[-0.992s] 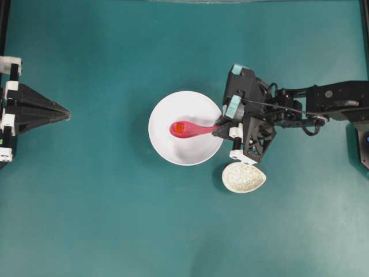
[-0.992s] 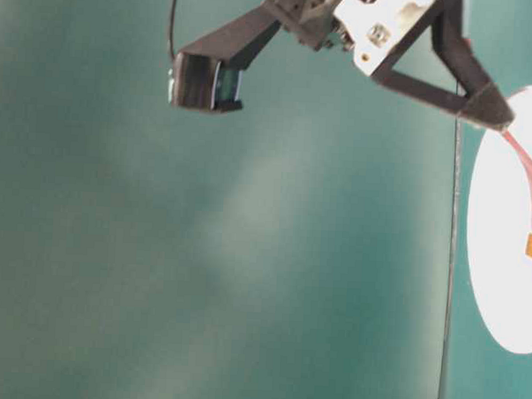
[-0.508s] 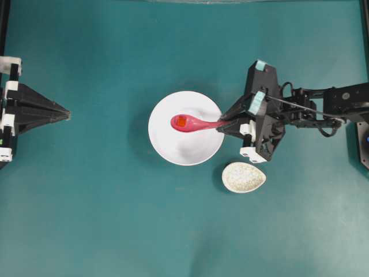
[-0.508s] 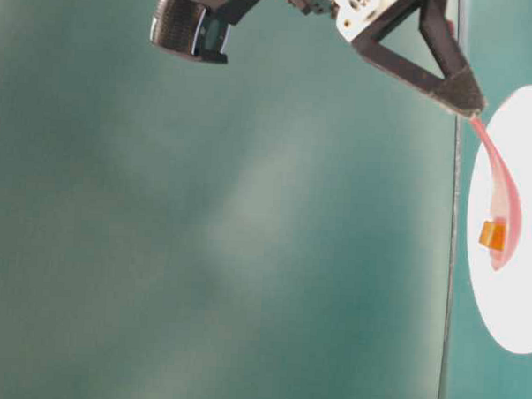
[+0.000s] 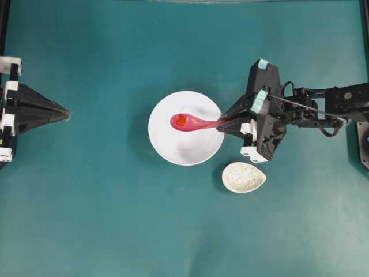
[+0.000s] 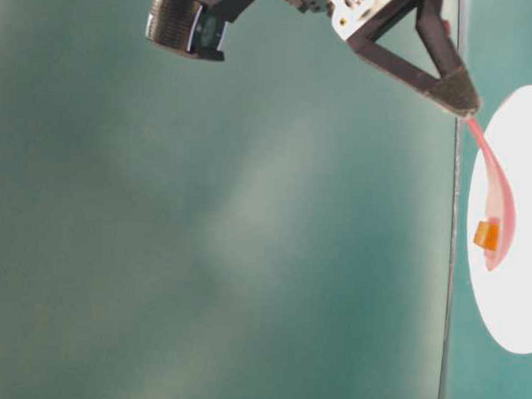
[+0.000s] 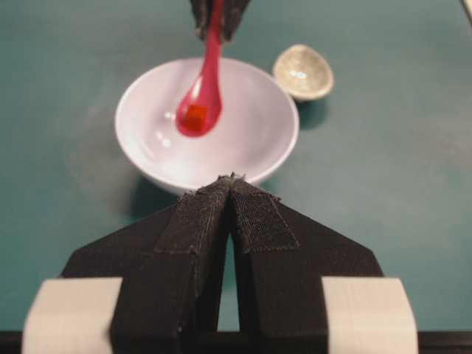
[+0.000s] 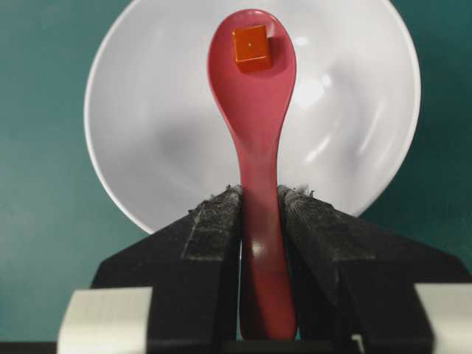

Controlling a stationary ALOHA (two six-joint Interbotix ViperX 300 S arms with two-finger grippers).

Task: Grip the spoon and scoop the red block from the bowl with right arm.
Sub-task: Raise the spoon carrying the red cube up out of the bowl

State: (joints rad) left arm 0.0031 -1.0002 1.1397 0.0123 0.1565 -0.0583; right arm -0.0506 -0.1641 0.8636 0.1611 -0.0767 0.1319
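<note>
The right gripper (image 8: 259,203) is clamped on the spoon (image 8: 256,110), one black padded finger pressed against each side of the handle. The handle runs back between the fingers toward the wrist, and the scoop points away from it, out over the bowl (image 8: 147,133). The red block (image 8: 251,47) sits in the scoop near its far tip, well clear of the bowl's floor.

In the overhead view the right gripper (image 5: 221,123) meets the spoon (image 5: 193,122) just at the bowl's (image 5: 184,153) right rim. The arm reaches in from the right edge, roughly level, with its wrist turned so the white clips and teal tags show on top. The spoon lies across the bowl's upper middle, scoop toward the bowl's left half, with the block (image 5: 180,120) in it.

The table-level view shows the spoon (image 6: 496,196) lifted off the bowl (image 6: 509,298), curving from the gripper's tip, with the block (image 6: 486,235) resting in the scoop.

A speckled beige dish (image 5: 244,177) lies on the teal table (image 5: 115,219) just beyond the bowl's lower right rim, apart from it.

The left gripper (image 5: 64,114) stays well to the bowl's left, pointing at it. In its own camera its fingers (image 7: 254,221) meet at the tips, with nothing between them, and the bowl (image 7: 262,151) sits just ahead.
</note>
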